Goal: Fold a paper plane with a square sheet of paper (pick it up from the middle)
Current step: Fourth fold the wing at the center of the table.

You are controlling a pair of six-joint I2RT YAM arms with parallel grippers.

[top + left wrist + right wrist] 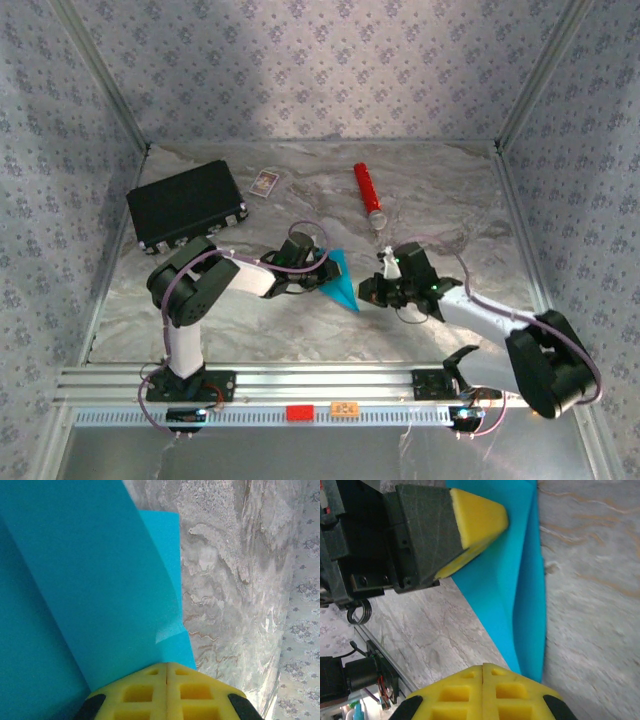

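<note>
Paper plane (341,282) plain cyan-blue; table (450,190) beneath it grey-beige, marbled with brown veins; case (185,207) left of it black; cylinder (367,190) beyond it red; walls (320,60) pale lilac, small floral print; left pincer (166,667) and right pincer (483,670) yellow-padded.

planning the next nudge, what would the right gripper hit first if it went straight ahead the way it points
Most likely the blue paper, just ahead of the shut right gripper. Further along that line sits the left gripper, clamped on the paper. Depth is unclear.
</note>
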